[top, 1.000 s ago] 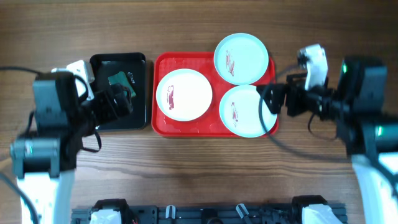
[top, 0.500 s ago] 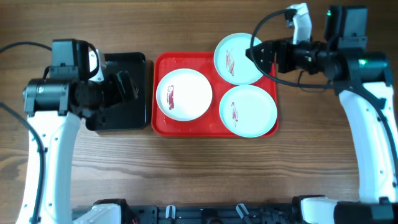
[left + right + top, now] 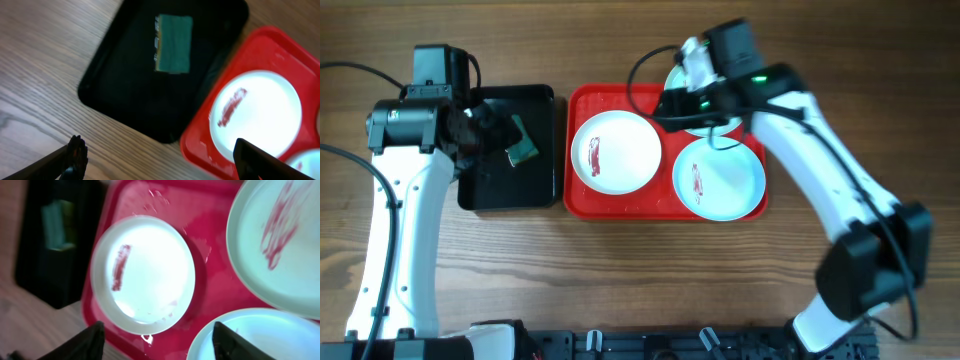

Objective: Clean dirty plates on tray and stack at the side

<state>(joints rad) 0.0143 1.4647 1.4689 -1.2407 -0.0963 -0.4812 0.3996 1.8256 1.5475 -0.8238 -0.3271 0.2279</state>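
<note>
Overhead, three smeared plates (image 3: pixel 615 150) lie on the tray (image 3: pixel 582 205); left gripper (image 3: pixel 157 149) spread above a black tray (image 3: pixel 510 195), right gripper (image 3: pixel 159 330) spread above the plates.

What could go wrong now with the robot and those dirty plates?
The open right gripper hangs over the red plastic tray, where the round white plate and two pale blue plates sit crowded; coming down, it might bump a neighbour. The tray looks wet, so a plate could slide. The green rectangular sponge lies ungripped, so smears might stay.
</note>
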